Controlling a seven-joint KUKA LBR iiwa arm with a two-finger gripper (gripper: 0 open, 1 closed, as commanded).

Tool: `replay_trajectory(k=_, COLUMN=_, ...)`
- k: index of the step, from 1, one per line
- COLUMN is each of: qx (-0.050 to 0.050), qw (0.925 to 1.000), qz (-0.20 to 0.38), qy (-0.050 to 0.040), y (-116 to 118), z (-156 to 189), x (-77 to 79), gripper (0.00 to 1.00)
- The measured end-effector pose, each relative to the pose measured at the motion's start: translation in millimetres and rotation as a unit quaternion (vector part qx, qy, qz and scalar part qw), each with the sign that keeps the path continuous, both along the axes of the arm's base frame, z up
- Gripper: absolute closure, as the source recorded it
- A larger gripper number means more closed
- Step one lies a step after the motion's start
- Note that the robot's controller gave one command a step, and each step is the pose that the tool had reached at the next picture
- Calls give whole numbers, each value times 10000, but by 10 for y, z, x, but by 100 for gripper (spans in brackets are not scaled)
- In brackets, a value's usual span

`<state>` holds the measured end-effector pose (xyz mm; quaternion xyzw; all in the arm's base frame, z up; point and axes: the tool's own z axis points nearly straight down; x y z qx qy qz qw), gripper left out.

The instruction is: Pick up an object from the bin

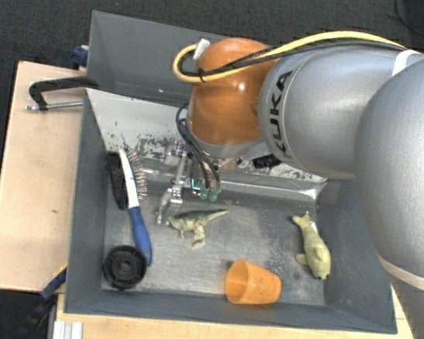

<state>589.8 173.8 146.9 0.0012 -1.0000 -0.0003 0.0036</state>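
Note:
My gripper (168, 202) hangs low in the middle of the bin, under the arm's orange cover. Its tip is just left of a small olive-green toy dinosaur (197, 221) that lies on the bin floor, close to it or touching; I cannot tell which. Nothing visible is held. A brush with a blue handle and a white head (132, 201) lies to the gripper's left, running from the back left toward the front.
A black round wheel-like part (123, 265) sits at the front left by the brush handle's end. An orange cup (252, 282) lies on its side at the front middle. A yellow-green toy fish (312, 248) rests by the right wall. The arm covers the bin's back right.

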Motion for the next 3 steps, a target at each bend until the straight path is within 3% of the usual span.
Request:
replay_trajectory(k=1, qx=20, qw=9983, qz=-571, qy=-73, y=-786, z=-745, x=-500, gripper=0)
replay_trajectory(k=2, qx=30, qw=9984, qz=-553, qy=-121, y=-768, z=-719, x=-471, gripper=100)
replay_trajectory(k=3, qx=10, qw=9999, qz=29, qy=-101, y=-855, z=593, x=-517, gripper=100)
